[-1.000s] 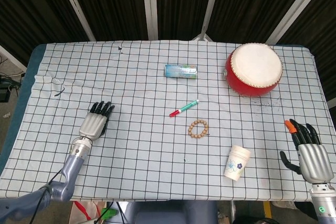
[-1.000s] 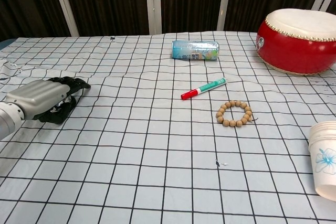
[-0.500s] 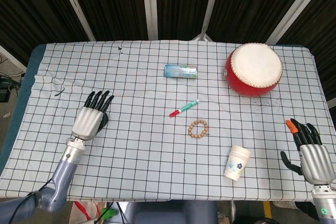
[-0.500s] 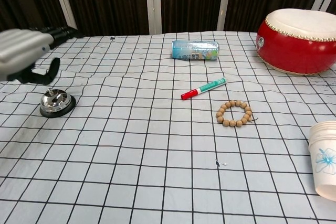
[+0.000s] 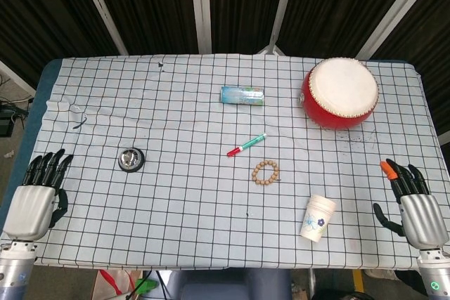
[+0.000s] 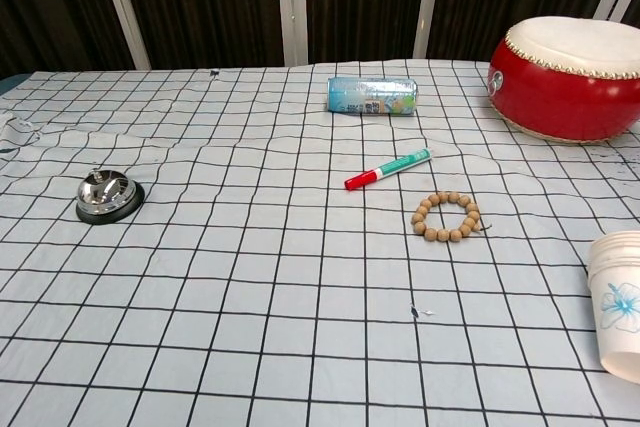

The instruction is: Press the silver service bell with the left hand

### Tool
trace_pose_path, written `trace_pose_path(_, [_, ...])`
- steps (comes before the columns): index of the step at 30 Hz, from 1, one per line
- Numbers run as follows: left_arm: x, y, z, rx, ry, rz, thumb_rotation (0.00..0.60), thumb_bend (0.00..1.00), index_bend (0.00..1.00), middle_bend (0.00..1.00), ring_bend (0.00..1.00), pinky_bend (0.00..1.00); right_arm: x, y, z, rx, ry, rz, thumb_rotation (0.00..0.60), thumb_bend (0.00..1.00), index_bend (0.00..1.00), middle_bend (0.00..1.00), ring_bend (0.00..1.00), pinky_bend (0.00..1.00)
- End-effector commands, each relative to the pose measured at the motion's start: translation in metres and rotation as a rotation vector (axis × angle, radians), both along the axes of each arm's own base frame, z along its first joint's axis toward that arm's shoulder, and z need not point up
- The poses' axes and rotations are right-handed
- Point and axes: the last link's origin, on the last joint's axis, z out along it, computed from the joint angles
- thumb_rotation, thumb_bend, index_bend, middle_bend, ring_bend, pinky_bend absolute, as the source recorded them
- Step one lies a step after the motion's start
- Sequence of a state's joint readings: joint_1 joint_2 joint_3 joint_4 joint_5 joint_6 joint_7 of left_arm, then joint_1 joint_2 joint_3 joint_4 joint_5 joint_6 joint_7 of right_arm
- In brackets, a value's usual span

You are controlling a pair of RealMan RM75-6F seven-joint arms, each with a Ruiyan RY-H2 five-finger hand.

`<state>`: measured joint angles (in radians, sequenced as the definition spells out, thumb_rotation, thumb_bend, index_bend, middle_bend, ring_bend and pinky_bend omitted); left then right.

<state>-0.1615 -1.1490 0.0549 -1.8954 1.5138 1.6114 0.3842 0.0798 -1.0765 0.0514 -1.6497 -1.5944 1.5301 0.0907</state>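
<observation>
Left hand (image 5: 34, 201) hovers with fingers spread, holding nothing, at the table (image 5: 197, 223) corner, well apart from the bell (image 5: 131, 159).

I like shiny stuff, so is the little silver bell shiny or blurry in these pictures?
In the chest view the round silver service bell on its black base is sharp, and its dome shows bright glints and dark reflections. In the head view the bell is small and farther off, so it looks duller, though not blurred. The checked white tablecloth is evenly lit, without strong shadows.
</observation>
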Motion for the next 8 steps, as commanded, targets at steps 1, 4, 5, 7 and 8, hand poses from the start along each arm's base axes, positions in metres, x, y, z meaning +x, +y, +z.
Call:
trace_pose_path(1, [-0.011, -0.0049, -0.0045, -0.016, -0.007, 0.012, 0.6, 1.0, 0.0, 0.0, 0.0, 0.0, -0.0005, -0.0005, -0.0005, 0.002, 0.005, -0.002, 0.6, 0.4, 0.05, 0.08, 0.12, 0.04])
trace_pose_path(4, [-0.0118, -0.002, -0.0064, -0.019, 0.002, -0.004, 0.6, 1.0, 0.0, 0.0, 0.0, 0.0, -0.0003, -0.0009, -0.0008, 0.001, 0.006, -0.001, 0.6, 0.4, 0.05, 0.08, 0.12, 0.04])
trace_pose_path(5, [-0.0119, -0.0022, -0.0071, -0.02, 0.002, -0.006, 0.6, 1.0, 0.0, 0.0, 0.0, 0.0, -0.0003, -0.0009, -0.0009, 0.001, 0.006, -0.002, 0.6, 0.4, 0.05, 0.08, 0.12, 0.04])
trace_pose_path(7, [-0.0119, -0.0023, -0.0079, -0.021, 0.001, -0.011, 0.6, 1.0, 0.0, 0.0, 0.0, 0.0, -0.0002, -0.0009, -0.0011, 0.001, 0.004, -0.002, 0.6, 0.4, 0.05, 0.08, 0.12, 0.04])
trace_pose_path(8, [-0.0124, -0.0022, -0.008, -0.019, 0.004, -0.012, 0.6, 1.0, 0.0, 0.0, 0.0, 0.0, -0.0004, -0.001, -0.0012, 0.002, 0.004, -0.003, 0.6, 0.4, 0.05, 0.08, 0.12, 0.04])
